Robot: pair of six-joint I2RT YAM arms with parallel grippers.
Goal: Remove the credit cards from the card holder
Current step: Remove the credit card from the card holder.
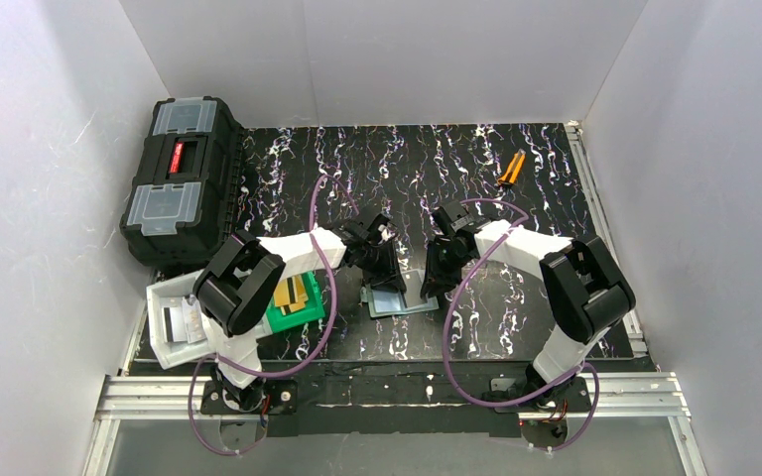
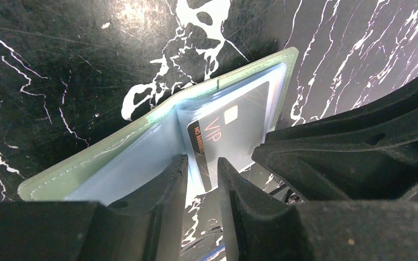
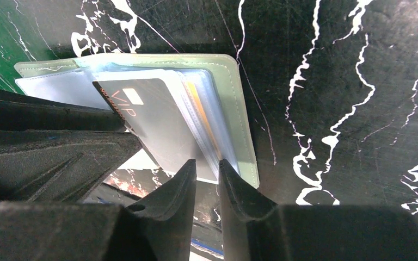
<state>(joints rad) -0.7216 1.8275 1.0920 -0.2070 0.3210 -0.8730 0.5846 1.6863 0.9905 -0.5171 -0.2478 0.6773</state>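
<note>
Both arms crowd the card holder point(image 1: 397, 302), seemingly.

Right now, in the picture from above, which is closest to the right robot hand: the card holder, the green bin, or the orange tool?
From the right gripper:
1. Card holder, just beside it, on its left.
2. Green bin, further left.
3. Orange tool, far back on the right.

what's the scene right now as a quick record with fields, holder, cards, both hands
card holder: open, flat on the black marbled table
card in holder: dark VIP card sticking partly out of a clear pocket
cards already out: gold-tan ones in the green bin
left hand: fingers nearly together at the VIP card's edge; grip unclear
right hand: fingers close together at the holder's near edge; grip unclear
</note>
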